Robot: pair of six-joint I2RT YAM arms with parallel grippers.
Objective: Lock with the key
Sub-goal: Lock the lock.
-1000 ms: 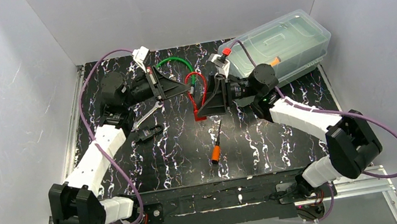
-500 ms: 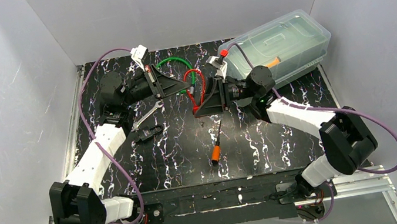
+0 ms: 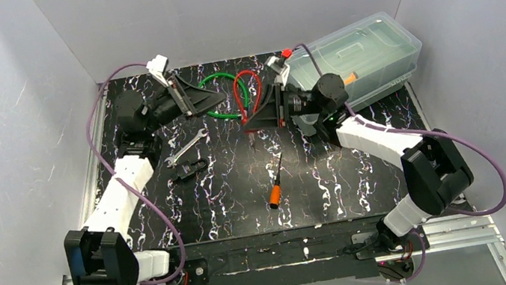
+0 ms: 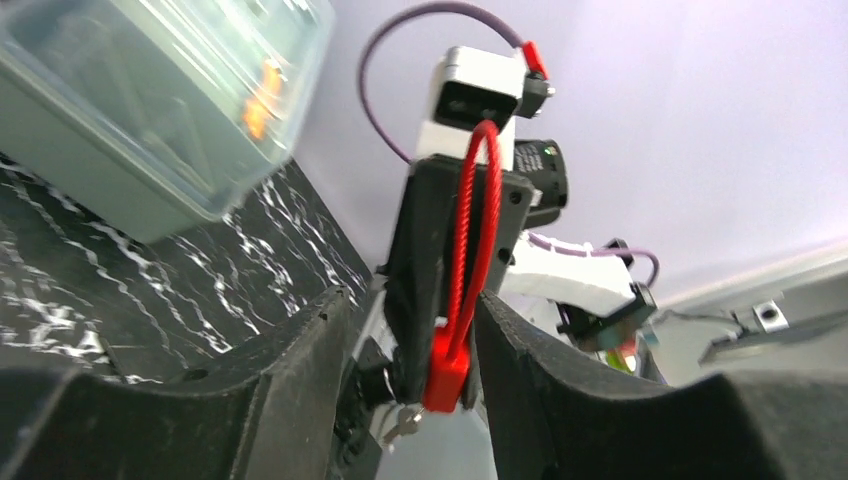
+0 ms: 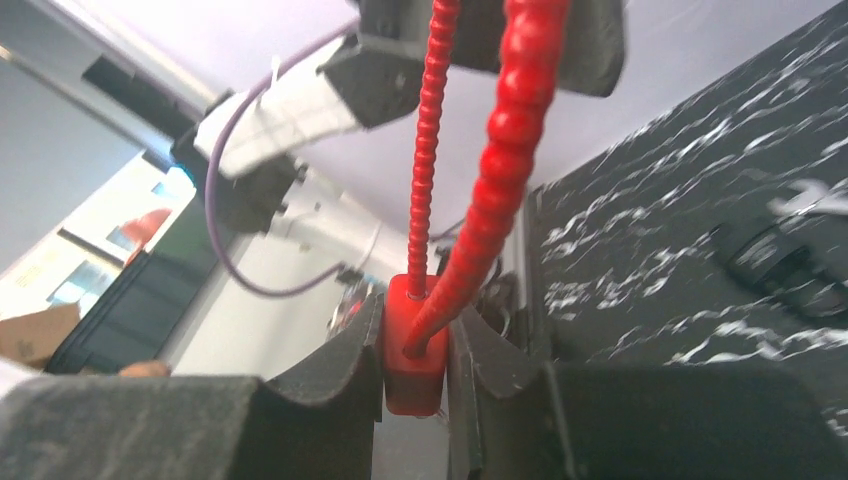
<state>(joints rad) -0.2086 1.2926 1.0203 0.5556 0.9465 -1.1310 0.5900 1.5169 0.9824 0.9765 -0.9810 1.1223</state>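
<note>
While held by its body in the clenched right gripper (image 5: 414,345), clear above the black marbled table (image 3: 226,184), recorded red beaded-cable padlock (image 4: 445,372) with small metal key (image 4: 400,425) hanging beneath; judged key-approach step, requiring spread, empty left gripper (image 4: 410,300) to pinch and turn key

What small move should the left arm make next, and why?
Probably ease the open left gripper forward and slightly down until its fingers bracket the key. The right gripper is shut on the body of the red lock. What looks like the key hangs just beneath that body. In the top view the left gripper is apart from it, so it cannot turn the key yet.
</note>
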